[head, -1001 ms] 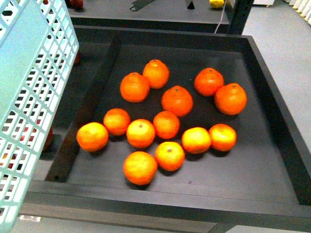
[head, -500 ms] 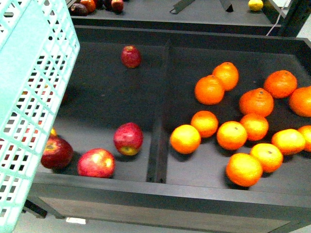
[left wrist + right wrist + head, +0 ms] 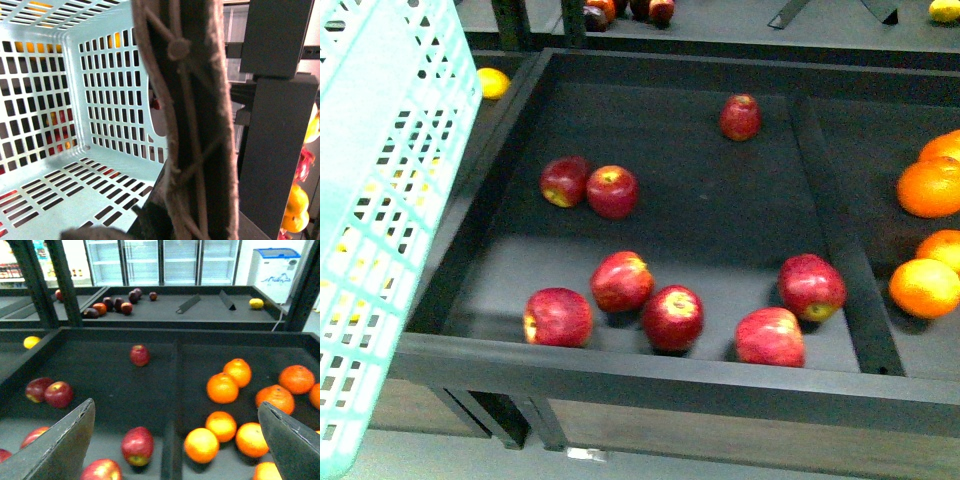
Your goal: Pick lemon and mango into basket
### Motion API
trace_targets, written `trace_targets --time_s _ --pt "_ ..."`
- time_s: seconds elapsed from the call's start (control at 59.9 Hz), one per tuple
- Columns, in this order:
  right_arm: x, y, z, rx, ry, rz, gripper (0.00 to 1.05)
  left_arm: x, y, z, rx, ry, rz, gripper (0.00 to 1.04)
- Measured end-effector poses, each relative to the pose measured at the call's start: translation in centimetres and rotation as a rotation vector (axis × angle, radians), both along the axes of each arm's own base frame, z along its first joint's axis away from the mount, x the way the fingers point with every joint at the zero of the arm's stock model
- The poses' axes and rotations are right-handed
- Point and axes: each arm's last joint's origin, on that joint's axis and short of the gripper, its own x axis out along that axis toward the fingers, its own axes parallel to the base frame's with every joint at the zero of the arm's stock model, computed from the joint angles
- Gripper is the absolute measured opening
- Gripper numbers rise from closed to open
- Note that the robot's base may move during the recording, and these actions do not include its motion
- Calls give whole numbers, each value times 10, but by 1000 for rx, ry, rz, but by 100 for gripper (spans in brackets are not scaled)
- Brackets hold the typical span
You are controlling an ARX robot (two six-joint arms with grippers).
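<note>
Basket (image 3: pixel 390 200): pale turquoise plastic with slotted lattice walls and floor, tilted, filling the left edge of the front view; the left wrist view (image 3: pixel 115 100) shows its inside. Lemon (image 3: pixel 492 82): small, yellow, rounded, lying in a dark compartment (image 3: pixel 516 90) just beyond the basket's far corner.

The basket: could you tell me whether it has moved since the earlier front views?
Yes: the basket has moved left, farther from the divider beside the oranges.

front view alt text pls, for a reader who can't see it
A dark tray holds eight red fruits scattered across its floor. The pale turquoise basket fills the left edge, oranges lie in the next compartment on the right, and a small yellow fruit sits beyond the tray's far left corner.
</note>
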Motion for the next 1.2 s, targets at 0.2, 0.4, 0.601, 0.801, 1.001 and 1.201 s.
trace_targets --time_s 0.2,0.4,0.601,0.801,1.001,1.201 --pt "0 0 0 0 1 -1 96 0 0 0 1 1 -2 5" --pt "0 0 0 0 0 -2 96 0 0 0 1 0 -1 5" --pt "0 0 0 0 1 0 96 0 0 0 0 0 -2 5" --pt "0 0 0 0 1 -1 96 0 0 0 2 -1 2 5" --pt "0 0 0 0 0 -1 96 0 0 0 1 0 -1 5" --pt "0 0 0 0 0 -1 96 0 0 0 1 0 -1 5"
